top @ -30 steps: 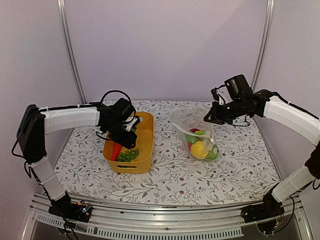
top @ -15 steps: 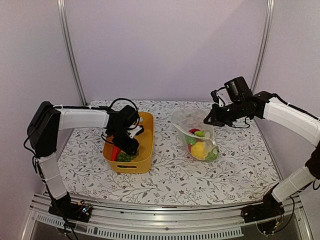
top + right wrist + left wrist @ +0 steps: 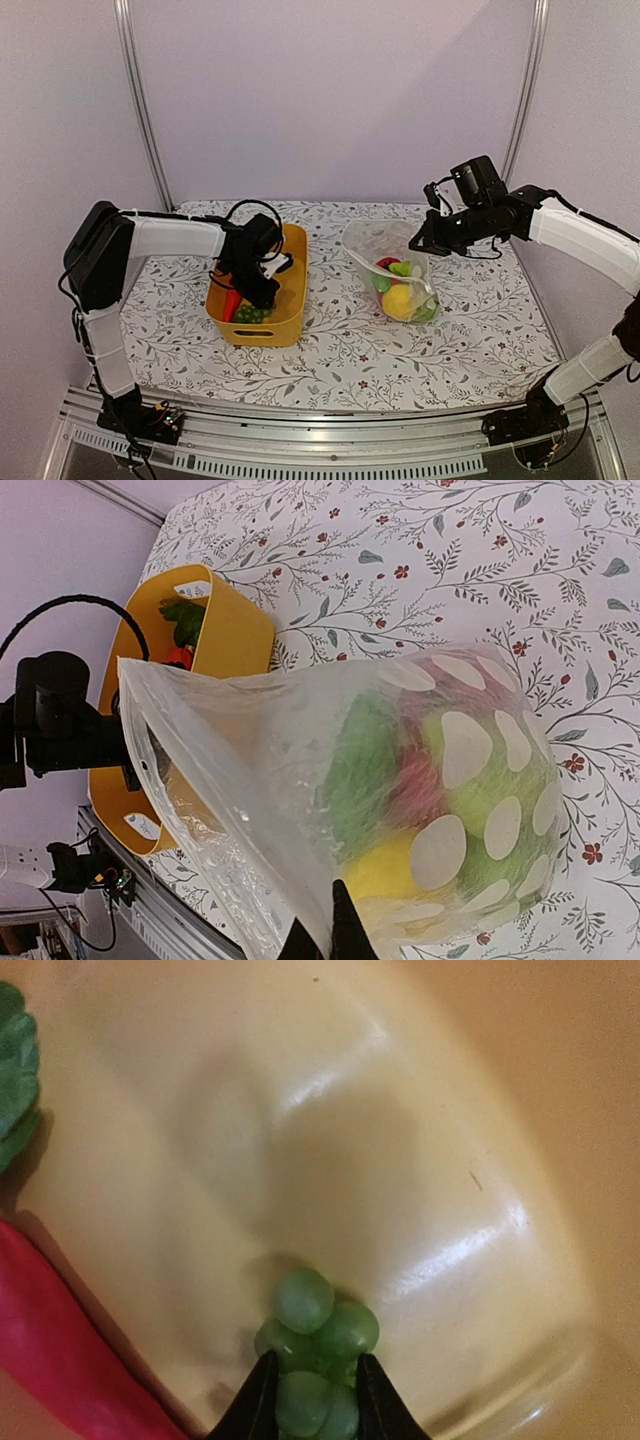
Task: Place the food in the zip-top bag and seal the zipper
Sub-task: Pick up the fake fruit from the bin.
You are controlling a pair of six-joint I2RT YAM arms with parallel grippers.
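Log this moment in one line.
left gripper: shut on green cluster in yellow tub | right gripper: shut on zip-top bag rim | sealing: not done

soft even light, with glare streaks on the blurry yellow tub [image 3: 450, 1250].

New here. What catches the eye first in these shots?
The yellow tub sits left of centre; the left fingers reach down inside it and pinch a green bumpy cluster, with a red piece lying beside it. Right of centre, the right fingers hold the dotted clear bag up by its mouth edge, with yellow, green and red food piled in its bottom.
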